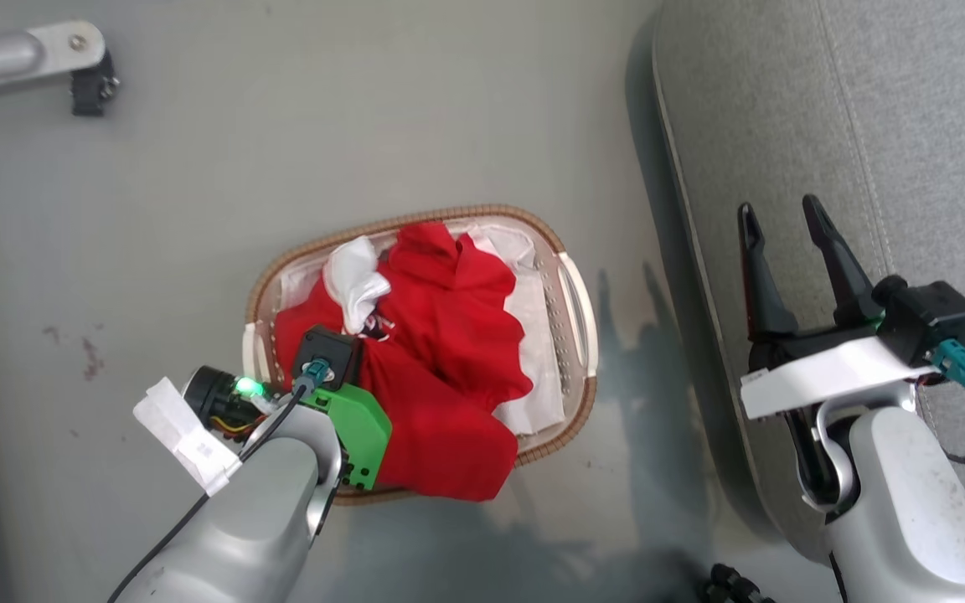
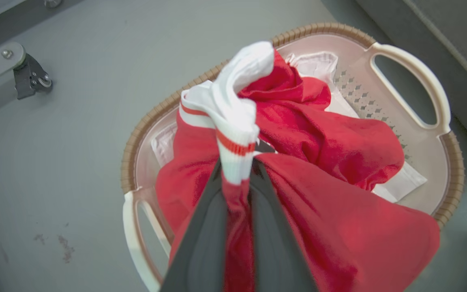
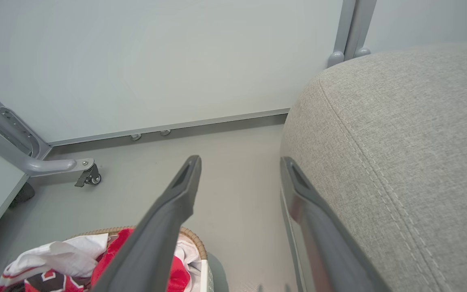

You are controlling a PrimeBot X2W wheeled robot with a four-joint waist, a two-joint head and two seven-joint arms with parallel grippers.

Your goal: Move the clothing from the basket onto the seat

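Grey floor (image 1: 281,126) holds the basket (image 1: 482,209). Left claw (image 2: 236,172) pinches the clothing (image 2: 330,142), white sleeve (image 2: 237,85) pointing onward past its tips. Right claw (image 1: 777,209) is spread, by the seat (image 1: 910,126).

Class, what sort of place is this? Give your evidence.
Probably a staged living-room corner in a lab: a grey sofa seat, a laundry basket of red clothing and a castor-footed partition panel.

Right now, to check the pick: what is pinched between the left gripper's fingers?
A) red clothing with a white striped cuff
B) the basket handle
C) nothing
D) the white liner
A: the left wrist view shows the left gripper shut on the clothing, red fabric and striped cuff rising between its fingers.
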